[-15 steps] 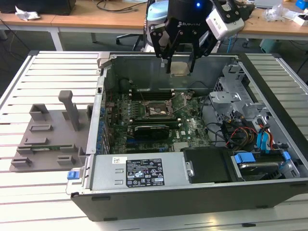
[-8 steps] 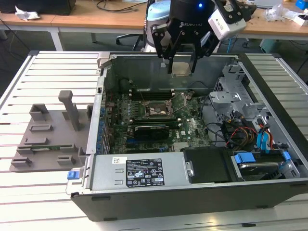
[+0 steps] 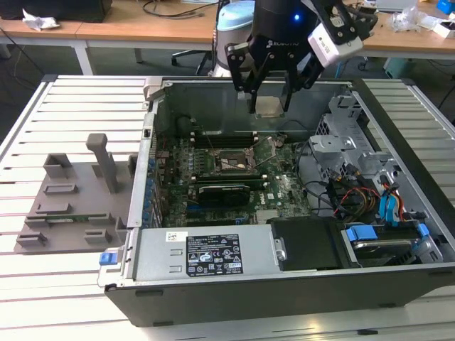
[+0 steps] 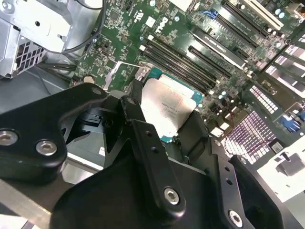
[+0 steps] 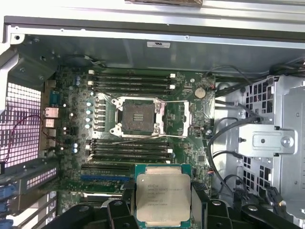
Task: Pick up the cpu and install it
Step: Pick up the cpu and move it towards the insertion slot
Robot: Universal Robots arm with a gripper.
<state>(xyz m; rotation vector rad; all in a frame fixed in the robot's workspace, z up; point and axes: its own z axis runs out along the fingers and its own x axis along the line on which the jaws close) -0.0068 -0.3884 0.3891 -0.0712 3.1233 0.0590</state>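
Claw clamps the cpu by two opposite edges, its fingers drawn in narrowly against the chip, whose metal top (the printed side) faces the camera in the first wrist view. It hangs in the air above the open computer case, over the green motherboard and apart from the socket, whose dark centre shows. The case lies on the slatted counter; a grey fixture sits at the exterior view's left.
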